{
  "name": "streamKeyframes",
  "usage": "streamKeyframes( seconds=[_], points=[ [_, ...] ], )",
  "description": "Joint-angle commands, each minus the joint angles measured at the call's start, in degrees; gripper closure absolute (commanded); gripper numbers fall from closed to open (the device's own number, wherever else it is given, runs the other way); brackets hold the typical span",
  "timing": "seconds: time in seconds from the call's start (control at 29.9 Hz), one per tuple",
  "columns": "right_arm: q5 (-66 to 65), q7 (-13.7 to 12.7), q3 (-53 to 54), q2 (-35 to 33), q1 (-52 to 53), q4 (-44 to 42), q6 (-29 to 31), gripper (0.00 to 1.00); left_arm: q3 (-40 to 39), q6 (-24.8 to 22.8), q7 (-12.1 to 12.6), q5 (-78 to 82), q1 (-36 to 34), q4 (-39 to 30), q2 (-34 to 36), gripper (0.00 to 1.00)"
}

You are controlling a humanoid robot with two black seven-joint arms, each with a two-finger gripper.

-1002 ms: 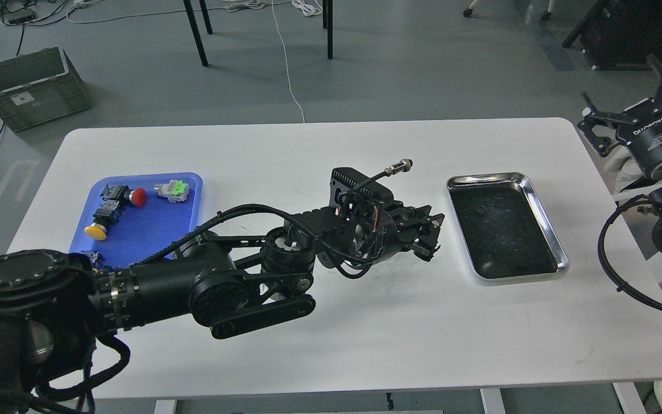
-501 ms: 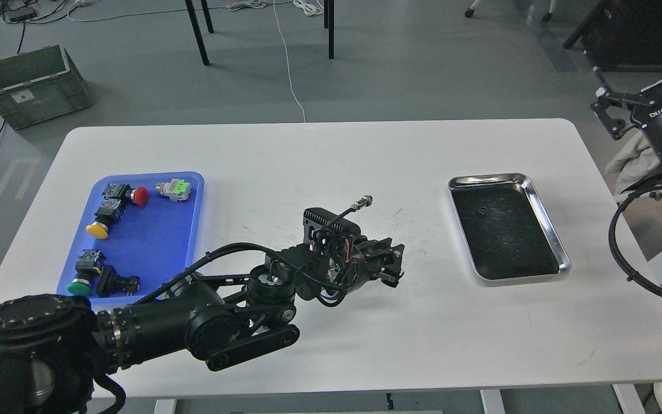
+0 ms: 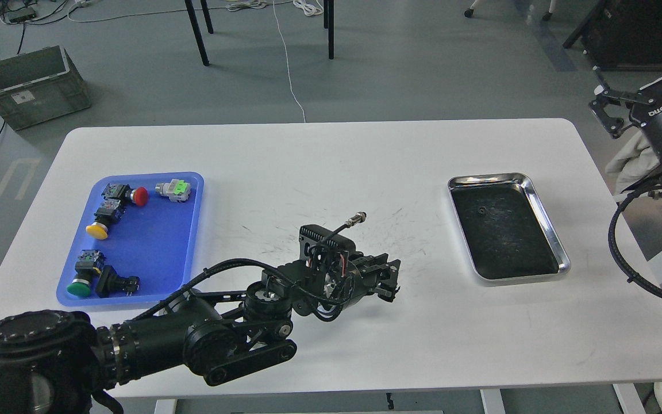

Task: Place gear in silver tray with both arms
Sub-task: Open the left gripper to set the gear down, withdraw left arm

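Note:
The silver tray (image 3: 550, 225) lies on the right part of the white table, and its dark floor holds only a small dark speck (image 3: 482, 210) that I cannot identify. No gear shows clearly anywhere. My left gripper (image 3: 388, 282) hovers low over the table's middle, well left of the tray and pointing toward it. Its dark fingers cannot be told apart, and I see nothing in them. My right gripper (image 3: 637, 80) is off the table beyond its far right corner, with its fingers (image 3: 602, 109) spread apart and empty.
A blue plastic tray (image 3: 153, 230) at the left holds several push-button switches: red (image 3: 138, 196), yellow (image 3: 96, 231), green (image 3: 79, 287). A grey crate (image 3: 32, 86) and chair legs stand on the floor behind the table. My left arm's links lie across the table's front left.
My left gripper has drawn back to the left and toward me, away from the silver tray. My right gripper has risen, still off the table's edge.

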Motion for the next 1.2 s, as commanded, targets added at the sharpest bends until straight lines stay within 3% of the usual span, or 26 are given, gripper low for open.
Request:
streamKeyframes(
  seconds=[0.0, 0.1, 0.27, 0.37, 0.53, 0.67, 0.8, 1.0, 1.17],
  points=[
    [0.0, 0.1, -0.1, 0.0, -0.1, -0.1, 0.0, 0.03, -0.1, 0.5, 0.0, -0.5, 0.0, -0.3, 0.0, 0.51],
    [0.0, 0.0, -0.2, 0.1, -0.1, -0.3, 0.0, 0.03, -0.1, 1.3, -0.1, -0.8, 0.0, -0.5, 0.0, 0.20],
    [0.0, 0.0, -0.2, 0.1, -0.1, -0.4, 0.0, 0.03, -0.4, 3.3, 0.0, -4.2, -0.2, -0.7, 0.0, 0.06],
    [0.0, 0.0, -0.1, 0.0, -0.1, -0.4, -0.1, 0.03, -3.2, 5.2, 0.1, -6.7, -0.7, -0.7, 0.0, 0.03],
    [-0.1, 0.1, -0.9, 0.1, 0.4, -0.2, -0.1, 0.03, -16.3, 5.5, 0.6, -12.0, -1.8, -0.5, 0.0, 0.02],
    [-0.4, -0.1, -1.1, 0.2, 1.0, 0.1, -0.2, 0.03, -27.6, 5.3, 0.6, -25.7, -2.4, -0.1, 0.0, 0.02],
    [-3.0, -0.4, -1.1, 0.3, 2.5, 0.4, -0.4, 0.03, -31.7, 6.5, -0.6, -37.7, -3.7, -0.6, 1.3, 0.02],
    [-10.7, -0.6, -3.0, 1.4, 6.6, 0.4, -3.6, 0.03, -40.9, 6.4, -5.9, -54.4, -2.6, -2.7, 11.4, 0.02],
    [-16.7, -0.8, -12.3, 4.6, 14.3, 0.4, -4.1, 0.03, -43.5, 6.4, -11.0, -67.0, -0.5, -1.9, 17.3, 0.02]
  ],
)
